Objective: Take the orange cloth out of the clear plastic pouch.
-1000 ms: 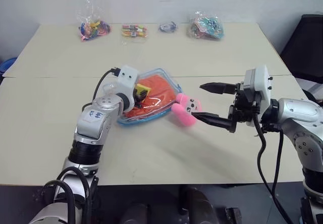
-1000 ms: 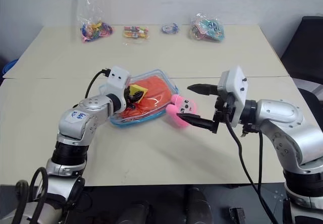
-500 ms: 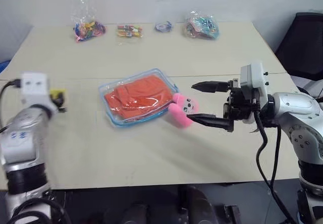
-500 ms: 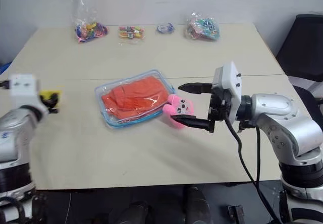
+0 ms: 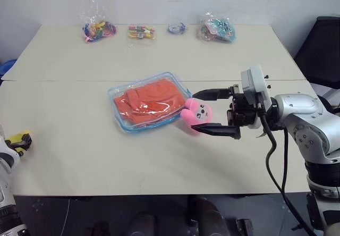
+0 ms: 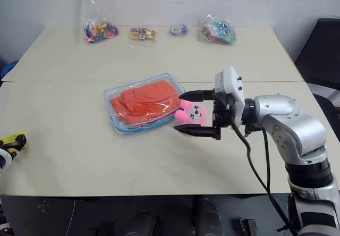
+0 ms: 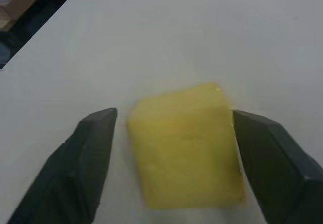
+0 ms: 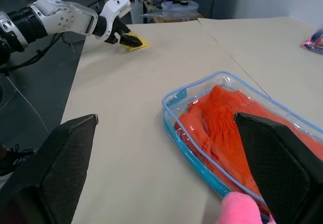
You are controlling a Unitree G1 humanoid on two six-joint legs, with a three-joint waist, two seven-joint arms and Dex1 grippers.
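Note:
The clear plastic pouch (image 5: 179, 85) with light blue trim lies flat mid-table, and the wrinkled orange cloth (image 5: 144, 100) is inside it. A pink plush toy (image 5: 195, 114) rests against the pouch's right end. My right gripper (image 5: 206, 112) is open and points left, hovering well above the plush. In the right wrist view the pouch (image 8: 171, 100) and cloth (image 8: 227, 130) lie ahead of the open right gripper (image 8: 165, 117). My left gripper (image 5: 20, 140) is open at the table's left edge, with a small yellow square (image 7: 184, 146) lying between its fingers (image 7: 93, 153).
Small clear bags of colourful trinkets (image 5: 98, 31) (image 5: 141, 32) (image 5: 217, 29) line the table's far edge. A black chair (image 5: 321, 47) stands at the right. Bare tabletop (image 5: 79, 156) lies between the pouch and the left gripper.
My left arm swung from the pouch out to the table's left edge with the yellow square, then opened its jaws around it. My right gripper edged left, still well above the plush.

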